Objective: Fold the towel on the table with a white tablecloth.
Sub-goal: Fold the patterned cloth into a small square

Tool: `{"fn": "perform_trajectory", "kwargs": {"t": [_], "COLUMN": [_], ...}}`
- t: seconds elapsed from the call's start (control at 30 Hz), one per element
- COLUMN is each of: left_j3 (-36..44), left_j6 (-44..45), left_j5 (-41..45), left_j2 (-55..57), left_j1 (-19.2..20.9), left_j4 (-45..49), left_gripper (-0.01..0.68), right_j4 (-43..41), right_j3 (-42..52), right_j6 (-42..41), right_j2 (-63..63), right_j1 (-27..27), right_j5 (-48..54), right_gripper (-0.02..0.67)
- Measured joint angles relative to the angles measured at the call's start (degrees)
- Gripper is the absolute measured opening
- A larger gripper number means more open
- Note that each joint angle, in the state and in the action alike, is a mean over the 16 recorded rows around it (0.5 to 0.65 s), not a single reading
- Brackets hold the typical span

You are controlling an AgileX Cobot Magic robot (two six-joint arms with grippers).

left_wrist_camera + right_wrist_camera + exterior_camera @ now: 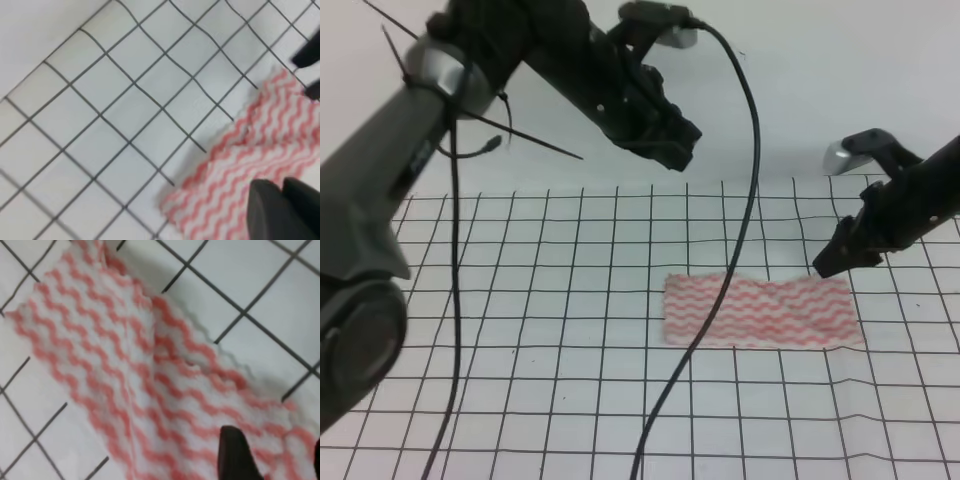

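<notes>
Exterior high view gives me the layout: the towel (761, 311) lies flat on the white tablecloth (540, 300) that covers the table (420, 440), right of centre and already narrow, a long strip rather than a broad sheet, so I judge one fold is made. My right gripper (828, 263) hangs at the strip's far right corner, tips pointing down just above or at the cloth; I cannot tell whether it touches. That spot makes sense to me, since a corner is where a thin cloth can be lifted and carried across. My left gripper (672, 148) is raised well above the table and behind the towel's left end, out of the way, holding nothing.

From the right wrist view I see one dark fingertip (235, 452) over the striped cloth and the edge of another at the frame's right border, with towel showing between them, so I read those jaws as spread. In the left wrist view the two fingertips (270, 210) sit side by side with hardly a gap, so those jaws look pressed together.

The towel is thin and limp, with pink-red wavy stripes on white, a soft ridge running along it and a scalloped edge. The tablecloth is smooth white with thin black grid lines, faintly rippled near the towel.
</notes>
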Motion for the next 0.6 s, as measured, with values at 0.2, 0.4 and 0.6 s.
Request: {"fn": "perform_trajectory", "kwargs": {"t": [0.2,0.4,0.6], "left_j3": [6.14,11.48,13.27], "left_j6": [0.88,2.47,2.95], "left_j5": [0.06,0.1,0.11], "left_j2": [-6.51,-10.6,-11.75], "left_j1": [0.64,1.07,1.37], "left_j4": [0.87,1.36,1.29], "left_gripper": [0.002,0.001,0.001], "right_j4": [-0.29,-0.95,-1.36], "right_j3": [-1.19,-1.54,-1.54], "right_j6": [-0.84,-1.56,-2.13], "right_j2": [2.44,3.79,4.96], "right_j1": [0.58,1.49,2.82], "right_j5": [-0.33,-0.67,-0.96], "right_gripper": [0.336,0.336,0.306]}}
